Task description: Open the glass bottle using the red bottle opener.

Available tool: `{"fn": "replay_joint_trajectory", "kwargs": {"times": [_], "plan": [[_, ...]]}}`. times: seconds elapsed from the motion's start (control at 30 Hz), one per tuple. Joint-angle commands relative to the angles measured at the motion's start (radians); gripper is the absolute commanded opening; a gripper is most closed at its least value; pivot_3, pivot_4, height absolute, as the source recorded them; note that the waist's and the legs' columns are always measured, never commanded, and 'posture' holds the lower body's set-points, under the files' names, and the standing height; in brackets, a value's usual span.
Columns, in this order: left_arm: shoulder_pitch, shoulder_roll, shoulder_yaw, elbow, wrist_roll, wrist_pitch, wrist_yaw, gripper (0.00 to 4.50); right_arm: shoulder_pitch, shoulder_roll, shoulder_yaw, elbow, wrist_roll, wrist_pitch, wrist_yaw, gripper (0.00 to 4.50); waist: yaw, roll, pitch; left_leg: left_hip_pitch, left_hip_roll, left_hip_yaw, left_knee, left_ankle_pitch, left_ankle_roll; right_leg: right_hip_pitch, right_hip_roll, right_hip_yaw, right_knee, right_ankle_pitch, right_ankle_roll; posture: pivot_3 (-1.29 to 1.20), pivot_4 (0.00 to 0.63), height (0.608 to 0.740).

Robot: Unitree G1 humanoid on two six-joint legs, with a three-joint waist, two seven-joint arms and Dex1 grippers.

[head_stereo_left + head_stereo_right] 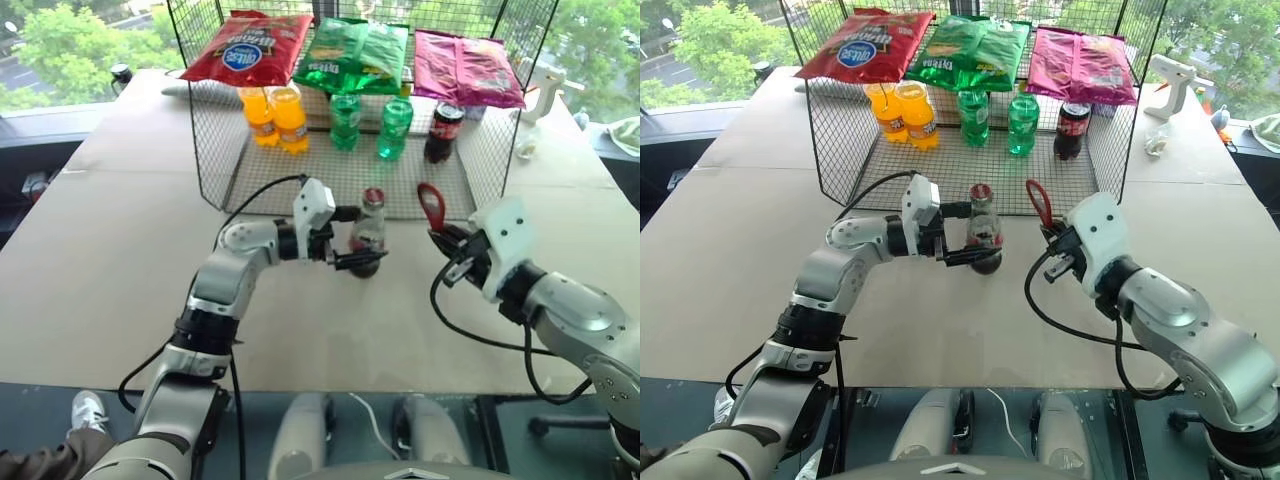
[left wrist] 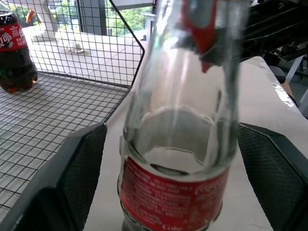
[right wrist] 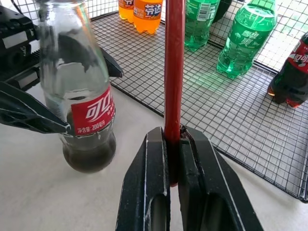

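My left tool (image 1: 352, 240), fingers apart, flanks the glass bottle (image 1: 370, 232) on the tabletop (image 1: 120, 250); right of the bottle, my right tool (image 1: 447, 253) clamps the red bottle opener (image 1: 432, 205) upright.

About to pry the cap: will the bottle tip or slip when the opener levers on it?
Likely tippy: the bottle is tall and slim, with cola only at its base. Smooth glass may slip, since the left pincer stands open around it. It is probably fragile.
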Motion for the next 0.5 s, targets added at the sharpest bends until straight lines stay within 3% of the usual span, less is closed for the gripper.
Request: {"fn": "replay_joint_trajectory", "kwargs": {"times": [0.03, 0.5], "plan": [[-0.035, 0.001, 0.030, -0.053, -0.031, -0.006, 0.010, 4.47, -0.011, 0.006, -0.014, -0.022, -0.023, -0.009, 0.016, 0.00, 0.000, 0.000, 0.000, 0.000, 0.000, 0.000, 0.000, 0.000, 0.000, 0.000, 0.000, 0.000, 0.000, 0.000, 0.000, 0.00, 0.150, 0.740], [-0.052, 0.009, 0.038, -0.088, -0.068, 0.042, 0.023, 4.47, -0.019, 0.024, -0.018, -0.034, -0.074, -0.004, 0.040, 0.00, 0.000, 0.000, 0.000, 0.000, 0.000, 0.000, 0.000, 0.000, 0.000, 0.000, 0.000, 0.000, 0.000, 0.000, 0.000, 0.00, 0.150, 0.740]]}}
